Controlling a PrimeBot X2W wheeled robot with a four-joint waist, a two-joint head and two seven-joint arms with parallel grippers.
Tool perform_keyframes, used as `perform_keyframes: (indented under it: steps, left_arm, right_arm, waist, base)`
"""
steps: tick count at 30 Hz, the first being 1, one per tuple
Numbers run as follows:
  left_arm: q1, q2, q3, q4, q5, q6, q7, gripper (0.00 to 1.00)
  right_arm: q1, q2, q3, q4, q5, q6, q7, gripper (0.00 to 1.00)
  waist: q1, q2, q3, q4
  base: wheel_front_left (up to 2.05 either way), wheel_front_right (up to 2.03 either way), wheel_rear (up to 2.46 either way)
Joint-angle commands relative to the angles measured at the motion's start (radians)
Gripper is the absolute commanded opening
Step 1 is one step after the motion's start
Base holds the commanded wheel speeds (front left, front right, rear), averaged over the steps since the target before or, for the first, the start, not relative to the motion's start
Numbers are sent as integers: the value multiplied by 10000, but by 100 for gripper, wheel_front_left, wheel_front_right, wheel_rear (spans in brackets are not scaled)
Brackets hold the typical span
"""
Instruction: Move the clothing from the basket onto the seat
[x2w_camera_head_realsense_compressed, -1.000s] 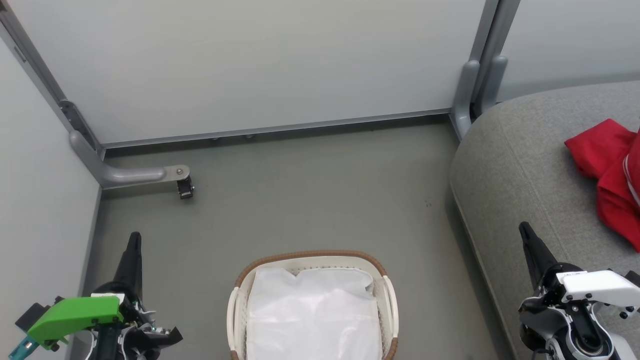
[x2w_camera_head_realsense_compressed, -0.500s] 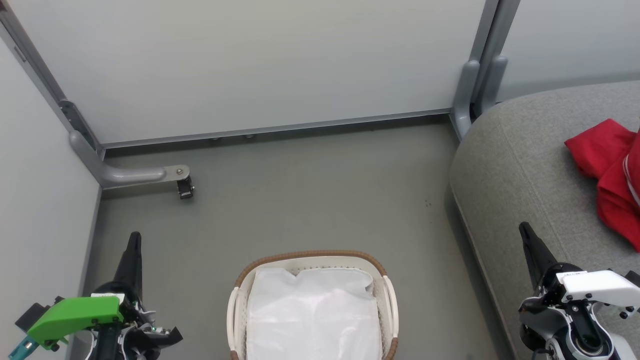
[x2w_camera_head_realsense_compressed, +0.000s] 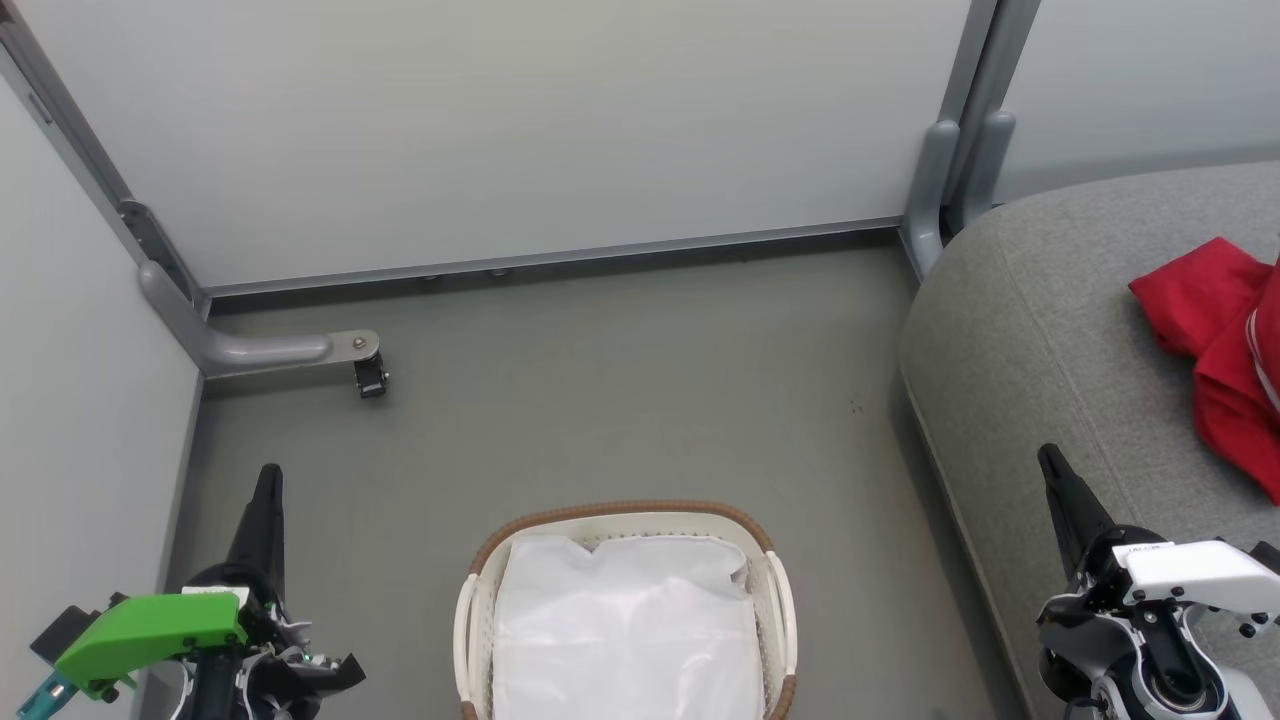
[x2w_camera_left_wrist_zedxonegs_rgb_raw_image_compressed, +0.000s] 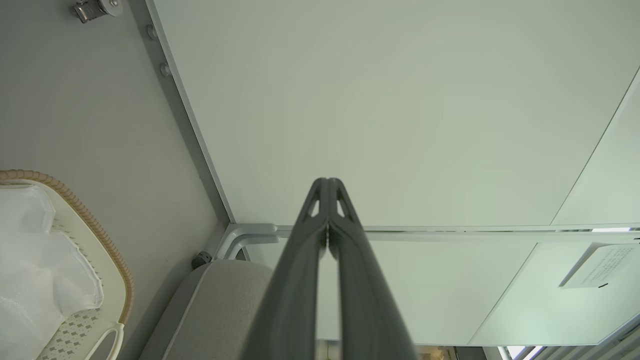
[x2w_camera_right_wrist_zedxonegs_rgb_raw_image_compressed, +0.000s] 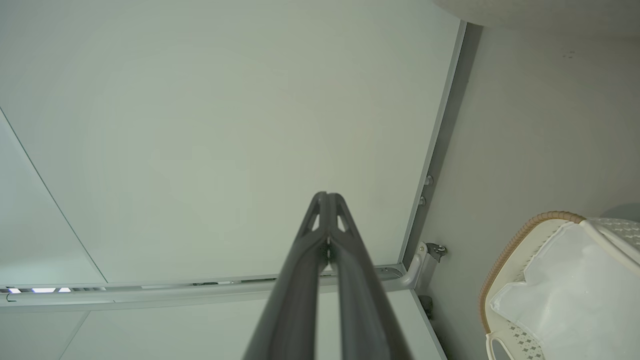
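basket (x2w_camera_head_realsense_compressed: 779, 600): perforated plastic, woven rim | seat (x2w_camera_head_realsense_compressed: 1040, 330): matt grey cloth

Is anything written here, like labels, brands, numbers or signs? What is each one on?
Nothing is legible.
White notice on the wall panel: printed lines, too small to read.
Tiny dark mark on the white cover of the right hand: too blurred to read.

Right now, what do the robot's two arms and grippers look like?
Both have two long, dark grey tapering fingers with triangular cut-outs near the tips. The left gripper carries a bright green housing with a teal end; the right gripper a white housing with black screws.
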Motion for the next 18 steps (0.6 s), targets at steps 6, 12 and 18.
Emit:
perform_keyframes:
  steps: [6,12,18]
  left_arm:
    - [-103,66,18,-15,-36,-46,30,0]
    - [-103,66,18,-15,-36,-46,30,0]
    - [-103,66,18,-15,-36,-46,30,0]
  right_arm:
    - [103,-60,-14,-29,40,-3,30,0]
    - [104,-60,-14,-29,40,-3,30,0]
    - [104,-60,-14,-29,40,-3,30,0]
  waist:
    - [0,0,0,0]
    - [0,0,0,0]
    - [0,0,0,0]
  base:
    - [0,0,0]
    - [0,0,0]
    - [0,0,0]
